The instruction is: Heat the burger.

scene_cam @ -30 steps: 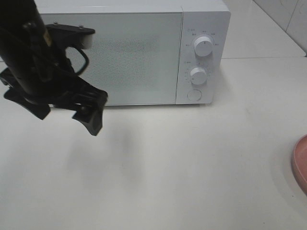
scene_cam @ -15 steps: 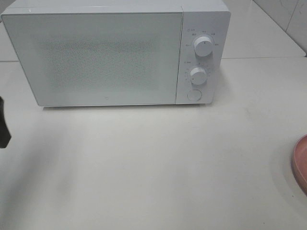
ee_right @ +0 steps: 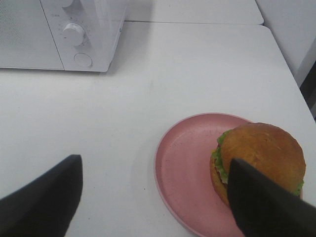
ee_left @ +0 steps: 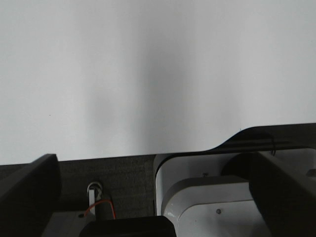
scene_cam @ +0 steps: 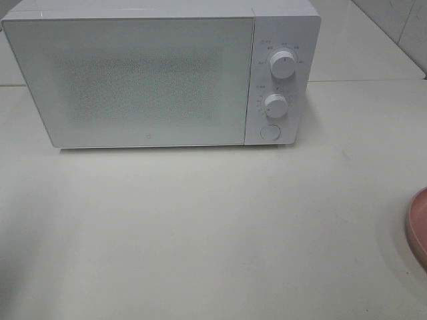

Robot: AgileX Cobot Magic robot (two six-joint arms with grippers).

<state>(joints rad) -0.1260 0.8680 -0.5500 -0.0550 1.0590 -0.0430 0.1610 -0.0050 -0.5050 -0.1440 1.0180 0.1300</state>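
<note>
The burger (ee_right: pixel 261 153), with a glossy brown bun and green lettuce, sits on the right side of a pink plate (ee_right: pixel 187 163) in the right wrist view. My right gripper (ee_right: pixel 153 165) hovers open above the table, one dark finger over the burger's near edge, touching nothing. Only the plate's rim (scene_cam: pixel 418 227) shows at the right edge of the high view; the burger is out of that view. The left gripper (ee_left: pixel 153 160) is open over bare white table and holds nothing. Neither gripper appears in the high view.
A white microwave (scene_cam: pixel 160 73) stands at the back of the table with its door shut. Two knobs (scene_cam: pixel 283 65) (scene_cam: pixel 275 105) and a round button (scene_cam: pixel 269 132) are on its right panel. The microwave (ee_right: pixel 59 29) also shows in the right wrist view.
The left arm, which hung in front of the microwave door a second ago, has pulled away to the left and left the high view. The microwave and plate have not moved.
</note>
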